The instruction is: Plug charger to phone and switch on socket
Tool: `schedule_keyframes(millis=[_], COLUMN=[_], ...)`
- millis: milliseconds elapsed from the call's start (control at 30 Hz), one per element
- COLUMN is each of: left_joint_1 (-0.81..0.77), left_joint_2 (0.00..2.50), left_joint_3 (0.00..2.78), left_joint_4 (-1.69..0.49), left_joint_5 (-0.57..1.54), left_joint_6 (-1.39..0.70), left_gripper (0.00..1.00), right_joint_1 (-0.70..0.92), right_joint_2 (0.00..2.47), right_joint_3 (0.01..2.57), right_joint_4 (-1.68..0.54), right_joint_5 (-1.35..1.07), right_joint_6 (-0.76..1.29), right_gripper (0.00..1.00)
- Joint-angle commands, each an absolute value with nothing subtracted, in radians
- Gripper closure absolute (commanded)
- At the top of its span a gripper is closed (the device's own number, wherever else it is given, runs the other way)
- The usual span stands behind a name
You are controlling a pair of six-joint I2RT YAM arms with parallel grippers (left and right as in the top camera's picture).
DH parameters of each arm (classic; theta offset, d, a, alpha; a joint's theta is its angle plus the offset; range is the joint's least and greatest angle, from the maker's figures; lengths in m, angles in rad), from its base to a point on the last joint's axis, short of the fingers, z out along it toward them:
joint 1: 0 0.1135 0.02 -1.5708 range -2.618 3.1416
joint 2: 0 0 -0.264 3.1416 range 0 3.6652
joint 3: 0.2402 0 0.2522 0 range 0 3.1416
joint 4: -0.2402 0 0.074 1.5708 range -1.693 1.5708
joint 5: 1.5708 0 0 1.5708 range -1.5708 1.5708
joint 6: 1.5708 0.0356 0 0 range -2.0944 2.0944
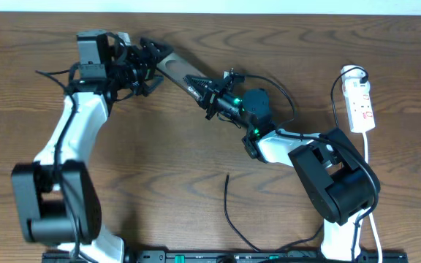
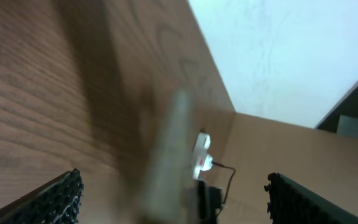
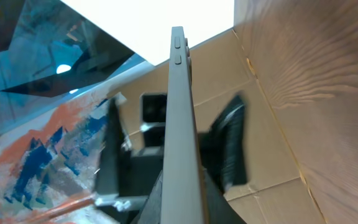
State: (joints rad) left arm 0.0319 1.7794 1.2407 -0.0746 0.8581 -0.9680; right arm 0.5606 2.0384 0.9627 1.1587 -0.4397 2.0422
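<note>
The phone (image 1: 176, 70), a flat brown-grey slab, is held off the table between both arms. My right gripper (image 1: 203, 88) is shut on its right end; in the right wrist view the phone (image 3: 182, 106) shows edge-on, rising from the gripper (image 3: 182, 202). My left gripper (image 1: 149, 64) stands open around the phone's left end, where the phone (image 2: 169, 155) is a blur between wide-apart fingers (image 2: 58, 199) and I see no touch. The charger (image 1: 229, 212), a thin black cable, lies on the table at front centre, free tip (image 1: 227, 176) pointing away. The socket (image 1: 360, 102) lies far right.
The socket's white cord (image 1: 369, 157) runs down the right side past the right arm's base (image 1: 338, 183). The left arm's base (image 1: 53, 201) fills the front left. Brown cardboard (image 2: 291, 149) lies beyond the table's side edges and a pale wall beyond its far edge.
</note>
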Motion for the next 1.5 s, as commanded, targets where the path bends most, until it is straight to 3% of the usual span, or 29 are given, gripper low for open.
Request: schedule_keyframes(millis=[0,767,1467], left_joint_1=[0.03,0.03,0.001], left_joint_2=[1.812,1.813,1.813], left_joint_3=[1.247,1.247,1.247], left_joint_4=[-0.036,0.057,0.07], left_joint_5=[0.947,0.859,0.852], left_joint_6=[-0.959,-1.162,-1.119], left_gripper=[0.08,0.08,0.09], right_joint_1=[0.563,0.614,0.649], right_joint_2=[2.031,2.031,2.031], right_joint_3=[0.973,0.973,0.973], right_joint_4=[1.179,1.186,1.186], right_joint_5=[-0.417,-0.315,-0.286], right_joint_6=[2.052,2.052,2.052], right_gripper=[0.99,0.98,0.98])
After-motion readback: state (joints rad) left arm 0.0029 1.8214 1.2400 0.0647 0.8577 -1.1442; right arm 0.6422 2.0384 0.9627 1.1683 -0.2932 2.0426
